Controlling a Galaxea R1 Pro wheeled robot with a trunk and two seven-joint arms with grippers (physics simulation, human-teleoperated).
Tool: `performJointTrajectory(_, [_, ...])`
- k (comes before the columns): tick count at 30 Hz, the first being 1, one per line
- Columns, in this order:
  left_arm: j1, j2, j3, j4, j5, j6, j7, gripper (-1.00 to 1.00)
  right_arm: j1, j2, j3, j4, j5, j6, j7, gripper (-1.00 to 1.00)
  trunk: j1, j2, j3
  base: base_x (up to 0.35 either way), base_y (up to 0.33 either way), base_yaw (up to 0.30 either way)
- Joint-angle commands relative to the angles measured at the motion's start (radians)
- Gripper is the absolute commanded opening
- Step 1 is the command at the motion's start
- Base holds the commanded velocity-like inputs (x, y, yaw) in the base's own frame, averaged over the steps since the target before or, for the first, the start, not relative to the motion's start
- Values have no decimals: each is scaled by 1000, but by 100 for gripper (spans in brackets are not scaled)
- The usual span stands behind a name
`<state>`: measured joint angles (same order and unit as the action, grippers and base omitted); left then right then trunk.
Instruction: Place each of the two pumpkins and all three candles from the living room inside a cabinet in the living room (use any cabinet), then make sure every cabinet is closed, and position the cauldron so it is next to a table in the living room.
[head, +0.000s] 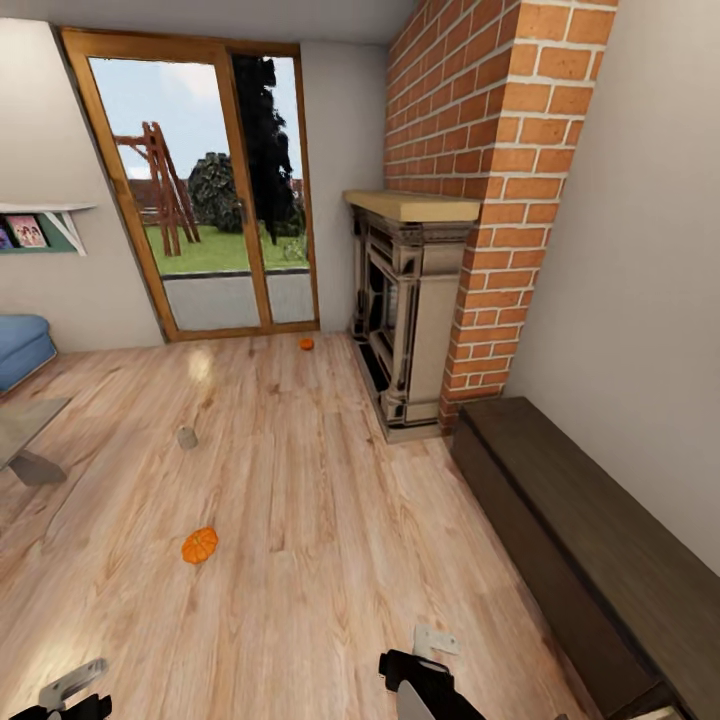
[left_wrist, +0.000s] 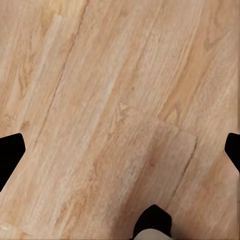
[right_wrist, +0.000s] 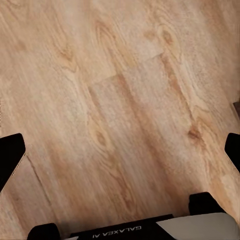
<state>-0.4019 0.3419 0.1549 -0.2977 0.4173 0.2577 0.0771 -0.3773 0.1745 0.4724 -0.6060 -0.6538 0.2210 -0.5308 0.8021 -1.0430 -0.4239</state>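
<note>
One orange pumpkin (head: 199, 545) lies on the wood floor ahead of me and to the left. A second pumpkin (head: 306, 343) sits far off by the glass door. A grey-tan candle (head: 187, 437) stands on the floor between them, further left. Along the right wall runs the long dark-brown cabinet (head: 580, 540), and a drawer at its near end stands open. My left gripper (head: 72, 690) (left_wrist: 120, 152) and right gripper (head: 425, 660) (right_wrist: 120, 152) hang low at the front, both open over bare floor with nothing between the fingers (left_wrist: 10, 155) (right_wrist: 10, 157).
A brick chimney with a fireplace (head: 410, 310) juts out beyond the cabinet's far end. On the left are a low table's corner (head: 25, 430) and a blue sofa (head: 20, 345). The glass door (head: 215, 200) is at the back. Open floor lies between me and the pumpkins.
</note>
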Motion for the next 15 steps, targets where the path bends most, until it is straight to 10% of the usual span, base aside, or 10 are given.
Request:
performJointTrajectory(1, [0, 0, 0, 0, 0, 0, 0, 100, 0, 0, 0, 1, 0, -1, 0, 100, 0, 0, 1, 320, 0, 148])
performJointTrajectory(15, [0, 0, 0, 5, 0, -11, 0, 100, 0, 0, 13, 7, 1, -6, -1, 100, 0, 0, 21, 326, 77, 177])
